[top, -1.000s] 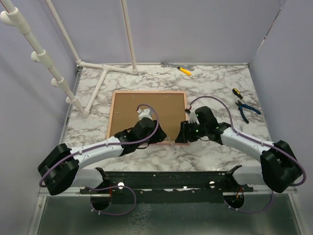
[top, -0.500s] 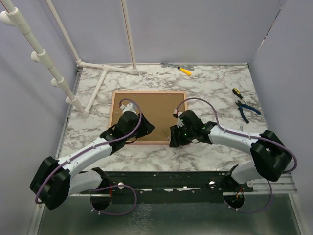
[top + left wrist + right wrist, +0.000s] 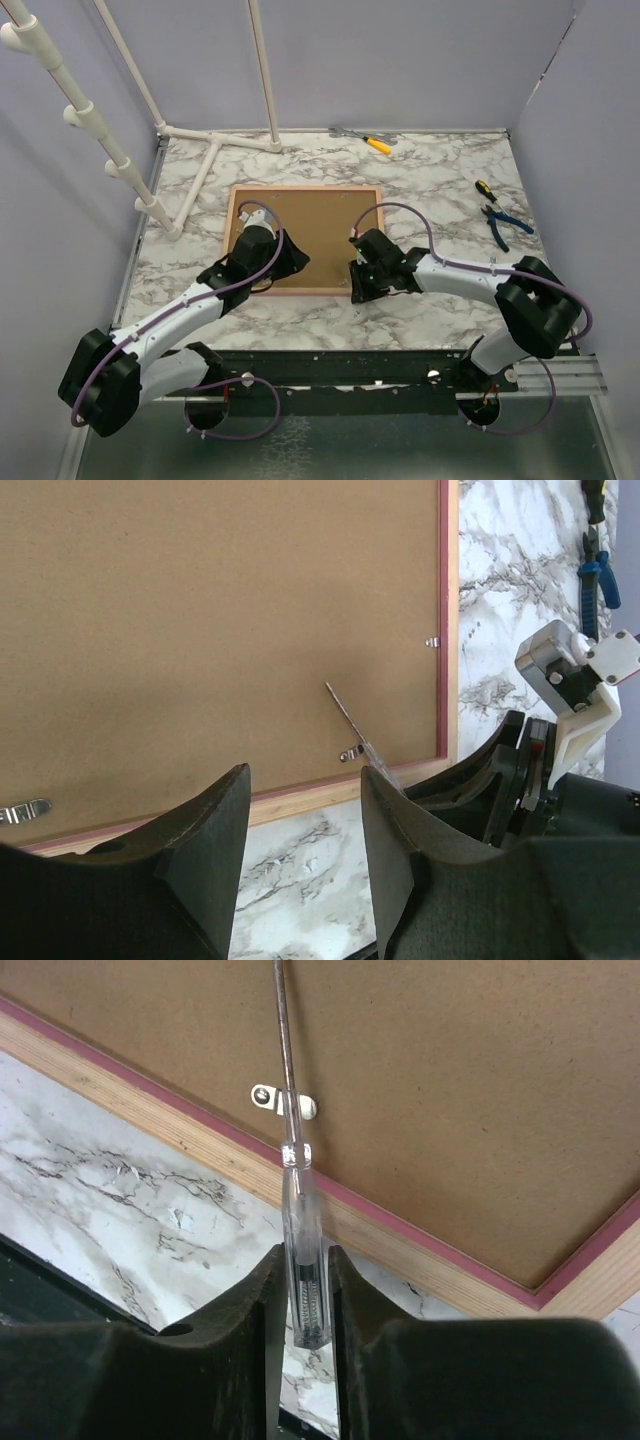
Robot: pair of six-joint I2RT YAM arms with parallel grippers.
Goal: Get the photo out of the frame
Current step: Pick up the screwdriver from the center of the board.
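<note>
The frame [image 3: 325, 212] lies face down on the marble table, brown fibreboard back up, and it also fills the left wrist view [image 3: 200, 610]. The photo is hidden under it. My right gripper [image 3: 357, 278] is at the frame's near right corner. It is shut [image 3: 300, 1285] on a clear-handled screwdriver [image 3: 298, 1210], whose shaft lies across a metal clip [image 3: 285, 1102] on the back. The screwdriver and clip also show in the left wrist view [image 3: 350, 725]. My left gripper [image 3: 288, 263] is open and empty [image 3: 305, 780] over the frame's near edge.
Blue pliers [image 3: 505, 222] and a yellow-and-black screwdriver [image 3: 484, 188] lie at the right. A yellow-handled tool [image 3: 377, 144] lies at the back. A white pipe stand [image 3: 200, 175] occupies the back left. Grey walls close in three sides.
The left gripper has moved left along the frame's near edge; the right one has mainly come down. The left wrist has pulled back toward the left half of the frame; the right gripper has closed in on the near right corner.
</note>
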